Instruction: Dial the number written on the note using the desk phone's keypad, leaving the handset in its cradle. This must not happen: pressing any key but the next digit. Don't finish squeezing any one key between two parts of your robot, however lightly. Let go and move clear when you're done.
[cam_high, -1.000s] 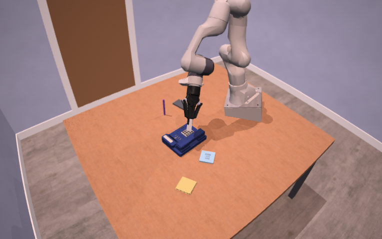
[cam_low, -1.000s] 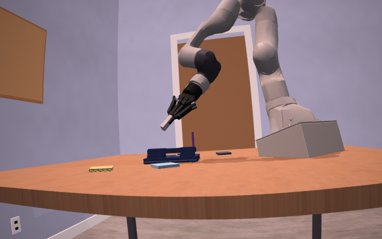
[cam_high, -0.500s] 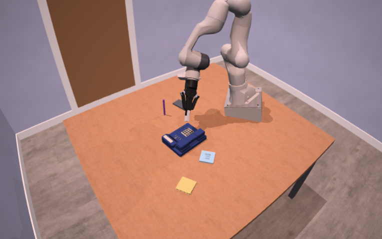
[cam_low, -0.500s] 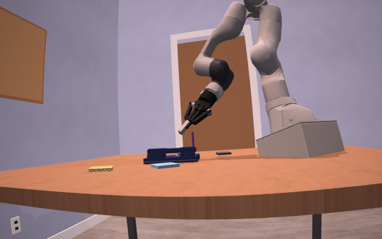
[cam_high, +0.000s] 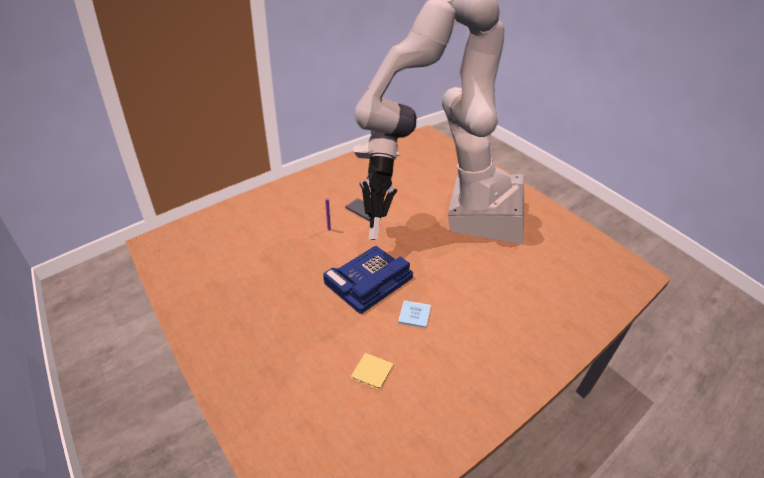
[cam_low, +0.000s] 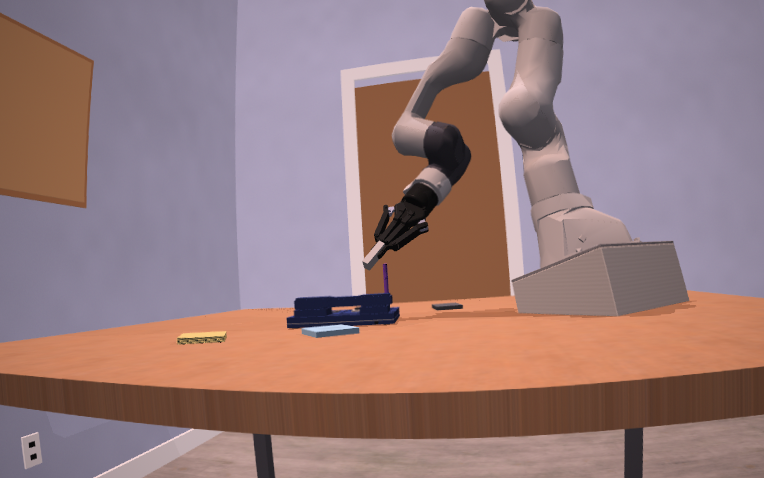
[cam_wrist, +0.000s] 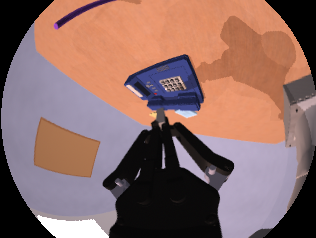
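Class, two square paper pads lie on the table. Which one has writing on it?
The pale blue pad, lying right beside the desk phone, has dark printed lines on top. The yellow pad, farther from the phone, is blank.

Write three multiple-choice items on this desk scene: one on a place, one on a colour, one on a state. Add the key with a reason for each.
1. Where does the blue note lie?
A. On top of the phone
B. On the table beside the phone
C. Under the robot's base

2. What colour is the phone?
A. Dark blue
B. Red
C. White

3. How do the jaws of the gripper stand?
A. Wide open
C. Shut on the handset
B. Shut with nothing between them

Key:
1 B, the note lies flat on the table just off the phone's edge, apart from it.
2 A, the body is dark blue with a pale keypad.
3 B, the jaws are drawn together into one tip in the air above the phone, and the handset lies in its cradle.
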